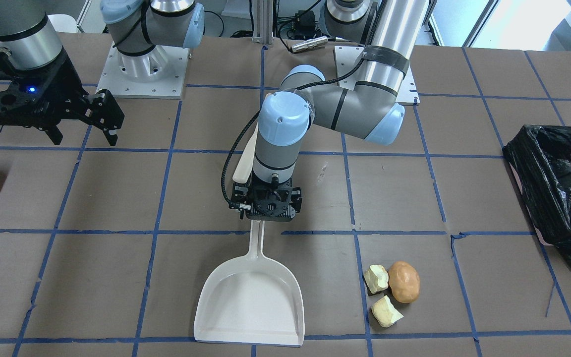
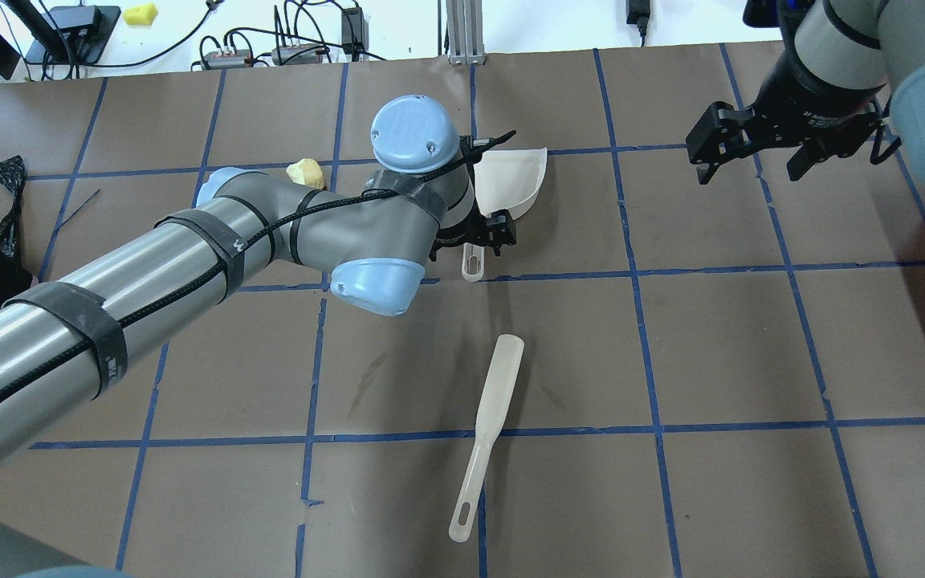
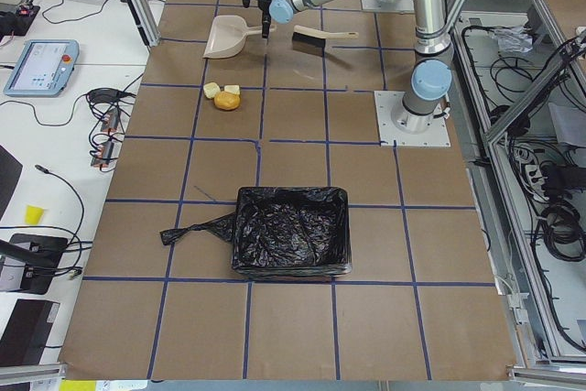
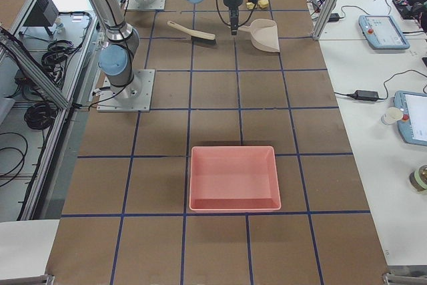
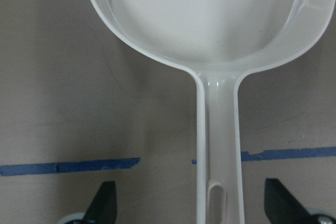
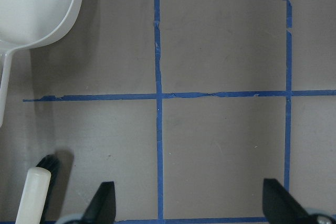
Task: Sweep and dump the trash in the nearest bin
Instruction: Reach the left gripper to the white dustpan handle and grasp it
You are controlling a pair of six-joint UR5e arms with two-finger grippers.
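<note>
The trash lies together on the table: an orange-brown lump (image 1: 404, 281) and two pale yellow chunks (image 1: 375, 278) (image 1: 386, 311). A white dustpan (image 1: 251, 297) lies just beside them, handle toward the robot. My left gripper (image 1: 265, 204) hangs over the handle. In the left wrist view the gripper (image 5: 191, 207) is open, its fingers either side of the handle (image 5: 220, 145), not gripping it. My right gripper (image 1: 85, 139) is open and empty, off to the side above bare table. The bin (image 1: 558, 183), lined with a black bag, stands at the table's end on my left.
A white brush (image 2: 486, 433) lies between the dustpan and the robot's base, also in the right wrist view (image 6: 34, 195). A pink tray (image 4: 233, 178) sits at the table's end on my right. Cables and devices lie beyond the far edge.
</note>
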